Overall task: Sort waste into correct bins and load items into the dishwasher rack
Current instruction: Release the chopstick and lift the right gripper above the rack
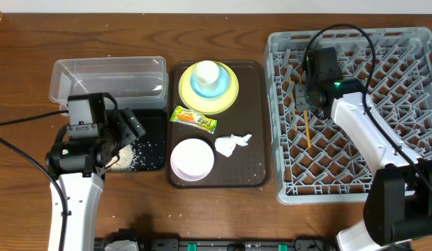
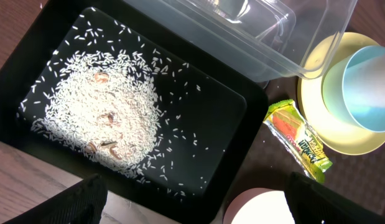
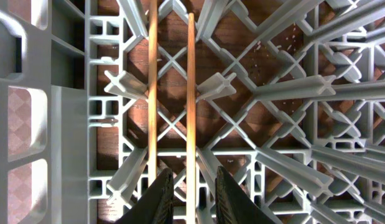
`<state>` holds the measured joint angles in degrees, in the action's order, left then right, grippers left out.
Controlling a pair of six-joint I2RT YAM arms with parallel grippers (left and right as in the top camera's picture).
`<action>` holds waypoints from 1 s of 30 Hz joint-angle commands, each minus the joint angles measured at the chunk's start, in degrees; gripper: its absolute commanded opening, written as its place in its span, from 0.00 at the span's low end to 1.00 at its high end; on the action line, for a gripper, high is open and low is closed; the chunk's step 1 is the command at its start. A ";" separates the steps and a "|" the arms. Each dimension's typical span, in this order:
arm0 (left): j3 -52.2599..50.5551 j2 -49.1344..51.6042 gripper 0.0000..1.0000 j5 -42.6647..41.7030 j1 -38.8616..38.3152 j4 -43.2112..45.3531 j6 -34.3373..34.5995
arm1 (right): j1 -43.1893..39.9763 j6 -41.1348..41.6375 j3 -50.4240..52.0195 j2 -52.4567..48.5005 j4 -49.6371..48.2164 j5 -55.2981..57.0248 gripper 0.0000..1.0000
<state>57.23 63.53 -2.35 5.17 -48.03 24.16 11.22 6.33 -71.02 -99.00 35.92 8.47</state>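
Two wooden chopsticks (image 3: 191,81) lie side by side on the floor of the grey dishwasher rack (image 3: 68,124). My right gripper (image 3: 193,180) hangs just above them. Its jaws stand slightly apart around one stick with a gap on each side, and the other stick lies outside its left finger. My left gripper (image 2: 195,193) is wide open and holds nothing. It hovers over the near edge of the black tray (image 2: 211,118), which holds a heap of white rice (image 2: 99,118). The clear tub (image 2: 242,31) stands behind the tray.
A brown serving tray (image 1: 254,139) holds a yellow plate (image 1: 226,97) with a light blue bowl (image 1: 202,87) and a white cup (image 1: 206,72) stacked on it. It also holds a green-and-yellow wrapper (image 1: 193,119), a crumpled tissue (image 1: 232,144) and a white-pinkish bowl (image 1: 192,159).
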 commanded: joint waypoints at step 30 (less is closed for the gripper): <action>0.74 -0.20 0.93 0.92 0.28 -0.15 -0.09 | 24.20 -17.35 -4.87 3.10 9.09 -21.99 0.40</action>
<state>57.23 63.53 -2.35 5.17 -48.01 24.16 34.20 -6.00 -75.42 -94.02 44.97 -14.94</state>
